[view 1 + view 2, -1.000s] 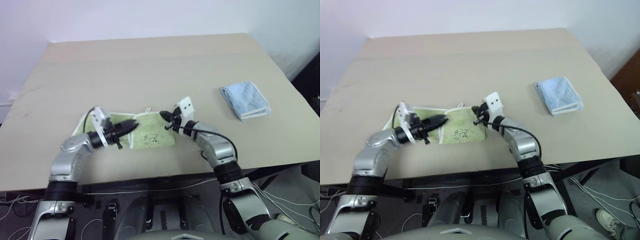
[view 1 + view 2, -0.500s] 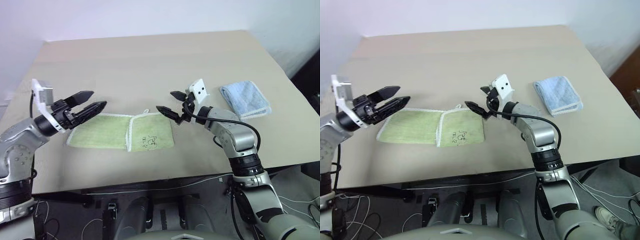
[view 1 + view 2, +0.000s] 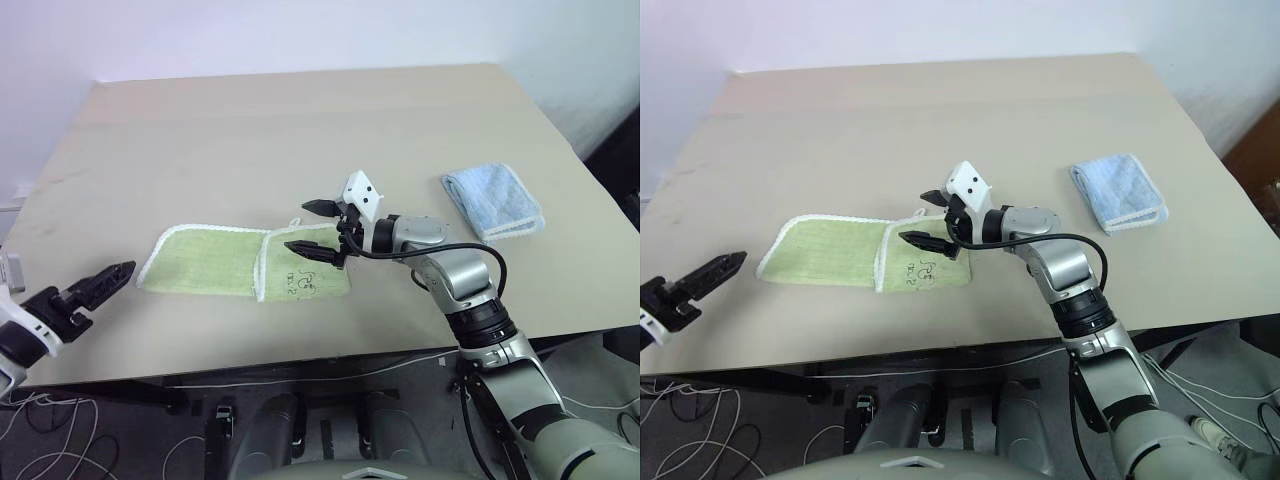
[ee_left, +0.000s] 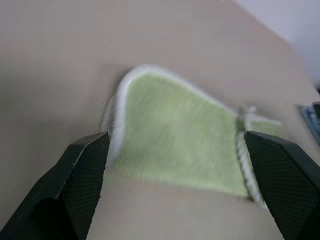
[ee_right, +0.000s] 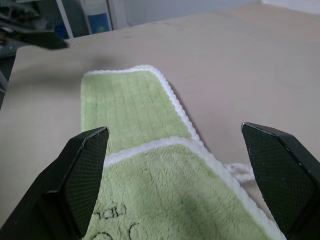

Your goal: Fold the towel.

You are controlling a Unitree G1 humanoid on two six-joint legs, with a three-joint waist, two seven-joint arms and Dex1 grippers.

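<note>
While towel [image 3: 250, 263] lies flat | right fingers [image 3: 305, 247] spread above it

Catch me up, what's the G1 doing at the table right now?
It is folding the light-green towel, which lies flat on the table with its right end already doubled over the middle. Neither hand holds it. The right hand hovers open just above the folded end, and the left hand is open and off to the towel's left, near the table's front edge. A folded light-blue cloth sits untouched to the right.
</note>
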